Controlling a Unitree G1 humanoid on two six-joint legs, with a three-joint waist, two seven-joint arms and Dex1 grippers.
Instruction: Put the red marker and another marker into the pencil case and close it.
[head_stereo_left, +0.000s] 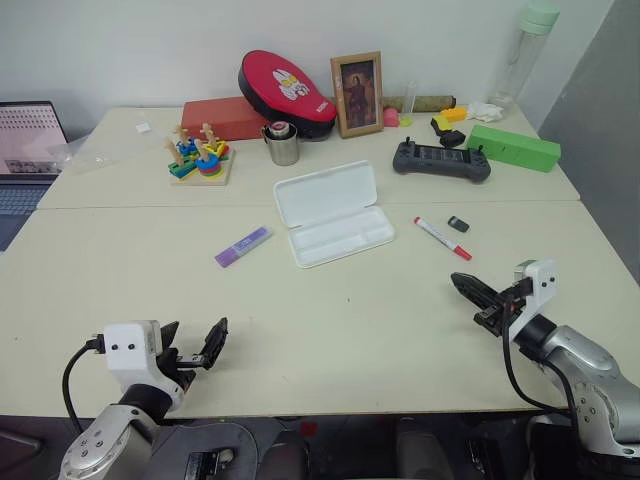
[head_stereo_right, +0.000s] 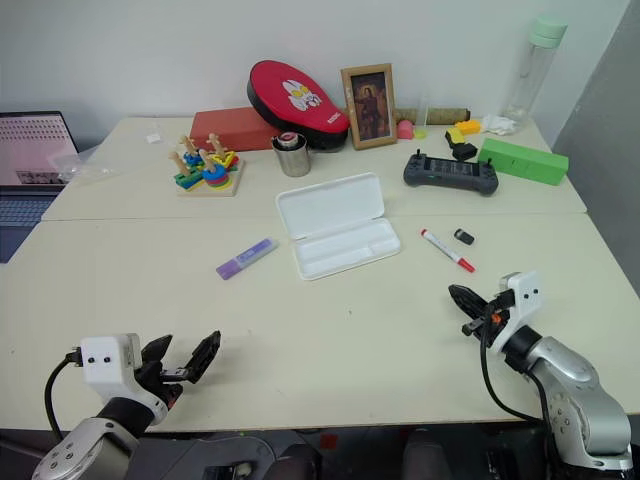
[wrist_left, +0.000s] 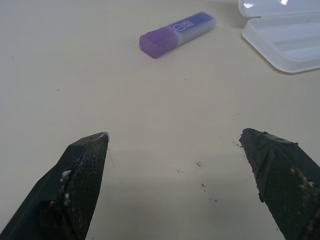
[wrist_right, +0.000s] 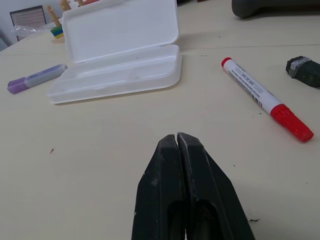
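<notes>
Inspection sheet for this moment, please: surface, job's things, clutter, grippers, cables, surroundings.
Surface: cream table, seam across the middle.
Job's things: pencil case open, tray bare; red marker lying to its right; purple marker lying to its left.
Clutter: small black block, controller, green box, steel cup, stacking toy, framed picture.
Grippers: left gripper open, empty; right gripper shut, empty.
Cables: black cable at left wrist.
Surroundings: laptop, white wall.
</notes>
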